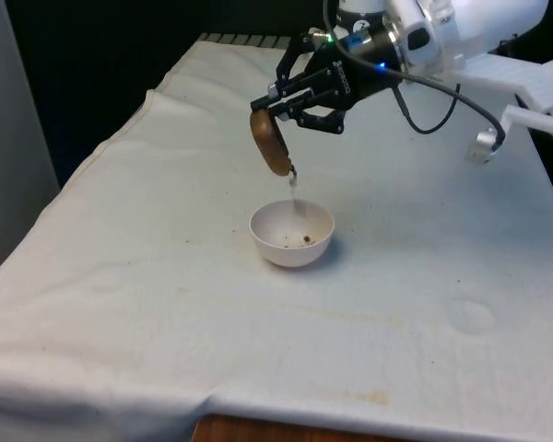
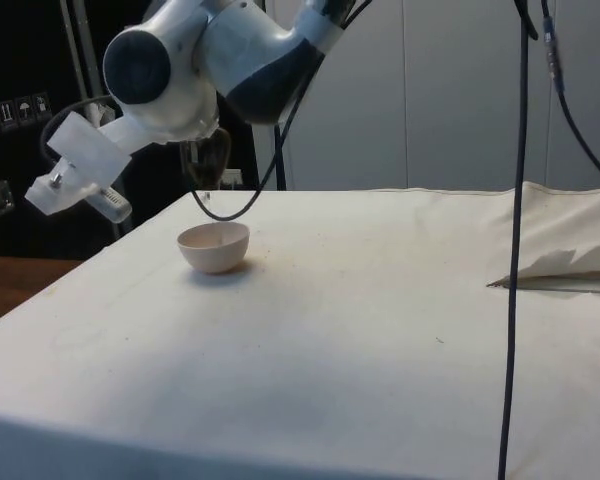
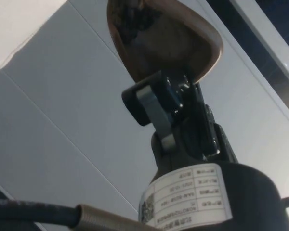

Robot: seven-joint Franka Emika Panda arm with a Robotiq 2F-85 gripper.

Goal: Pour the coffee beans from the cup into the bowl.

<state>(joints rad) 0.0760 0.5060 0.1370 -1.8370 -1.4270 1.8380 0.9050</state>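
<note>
Beans (image 1: 295, 189) stream from the tipped cup (image 1: 270, 143), clenched in the tool (image 1: 290, 109), into the bowl (image 1: 292, 234) mid-bench. Risk, I judge: the stream hugs the bowl's far rim; any drift scatters beans onto the bench (image 1: 424, 304).

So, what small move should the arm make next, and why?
Probably hold the tilt a moment longer, perhaps tipping slightly further. The gripper holds the brown cup tipped over, its mouth above the white bowl, and beans are falling from its lip. A few beans lie in the bowl, so pouring seems unfinished.
</note>
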